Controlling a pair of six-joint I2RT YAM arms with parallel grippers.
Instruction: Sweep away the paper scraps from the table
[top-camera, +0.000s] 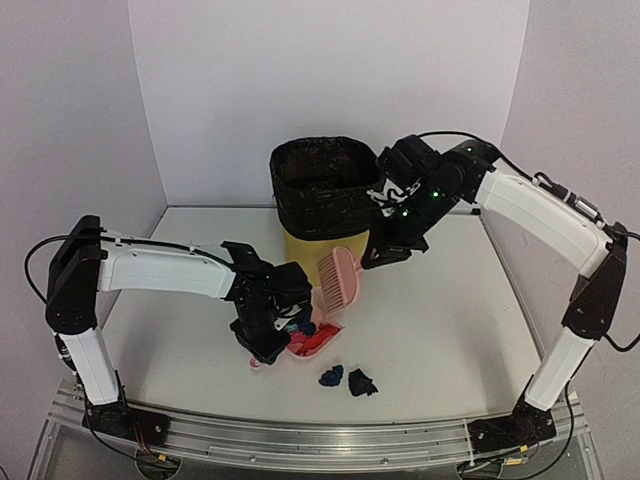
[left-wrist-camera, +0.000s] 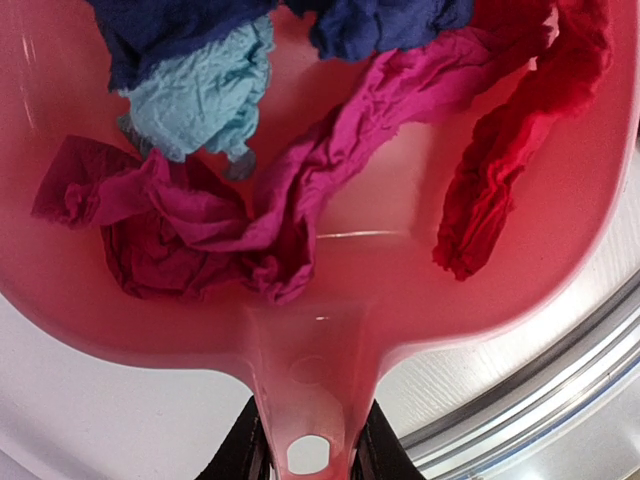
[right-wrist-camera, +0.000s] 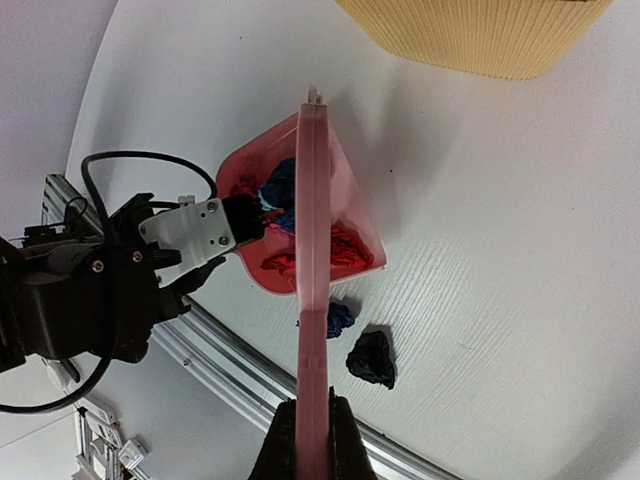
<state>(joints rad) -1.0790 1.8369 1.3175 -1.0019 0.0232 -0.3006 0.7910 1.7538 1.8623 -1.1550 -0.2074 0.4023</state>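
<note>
My left gripper (top-camera: 262, 345) (left-wrist-camera: 308, 455) is shut on the handle of the pink dustpan (top-camera: 318, 345) (left-wrist-camera: 400, 290), which rests low on the table (top-camera: 450, 320). In the pan lie several paper scraps: magenta (left-wrist-camera: 200, 220), light blue (left-wrist-camera: 200, 100), red (left-wrist-camera: 510, 150) and navy (left-wrist-camera: 380, 20). A navy scrap (top-camera: 331, 376) (right-wrist-camera: 340, 318) and a black scrap (top-camera: 362, 382) (right-wrist-camera: 372, 358) lie on the table beside the pan, toward the table's front edge. Held above the pan, beside the bin, is the pink brush (top-camera: 338, 275) (right-wrist-camera: 315, 250), with my right gripper (top-camera: 385, 255) (right-wrist-camera: 313, 440) shut on its handle.
A yellow bin (top-camera: 322, 190) lined with a black bag stands at the back centre, just behind the brush. A metal rail (top-camera: 320, 440) runs along the table's front edge, close to the two loose scraps. White walls close in the back and sides.
</note>
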